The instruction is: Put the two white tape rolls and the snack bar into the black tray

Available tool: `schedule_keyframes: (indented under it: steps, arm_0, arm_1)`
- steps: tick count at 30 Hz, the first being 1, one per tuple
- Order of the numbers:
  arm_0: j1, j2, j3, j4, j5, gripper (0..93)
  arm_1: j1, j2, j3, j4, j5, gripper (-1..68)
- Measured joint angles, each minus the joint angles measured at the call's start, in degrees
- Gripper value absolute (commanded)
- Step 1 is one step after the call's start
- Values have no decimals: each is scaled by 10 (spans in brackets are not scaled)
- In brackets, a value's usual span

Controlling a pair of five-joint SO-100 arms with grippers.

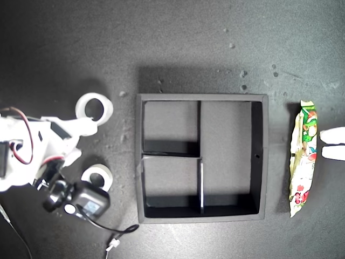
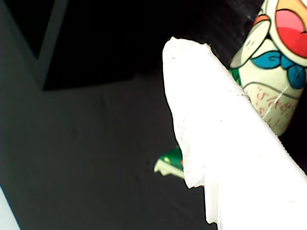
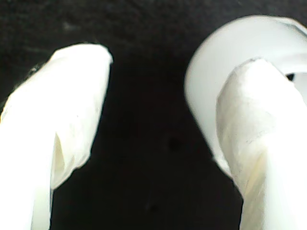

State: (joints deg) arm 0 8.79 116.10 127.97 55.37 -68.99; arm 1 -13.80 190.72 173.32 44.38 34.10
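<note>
— Where do the task's things lie?

— All on the dark tabletop, outside the black tray. The snack bar lies along the tray's wall on the exterior view's right, apart from it, with a narrow bare strip between. The all-white tape roll and the other tape roll lie flat off the tray's wall on the exterior view's left, with open tabletop between them and that wall.

— And the claws?

— The second claw is spread wide; one finger overlaps the all-white tape roll's rim, the other stands clear over bare tabletop. The first claw reaches in from the exterior view's right edge, its tip at the snack bar's outer edge. Only one white finger shows in its wrist view, so whether it is apart or together cannot be told.

— Any writing?

— The wrapper carries red, green and blue cartoon print with small red lettering, too blurred to read. A black cable loops near the tray's corner, beside the wrist camera.
</note>
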Motion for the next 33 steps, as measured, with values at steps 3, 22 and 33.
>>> schedule_keyframes:
  steps: [3,22,33]
  arm_0:
    - [-6,17,0,0,10,171]
    - [-72,-138,-25,-39,26,117]
    - [-85,-145,-125,34,32,3]
  arm_1:
    - [0,0,0,2,7,235]
    - [-57,-2,-20,-16,-51,256]
    - [-32,-258,-209,-5,-120,257]
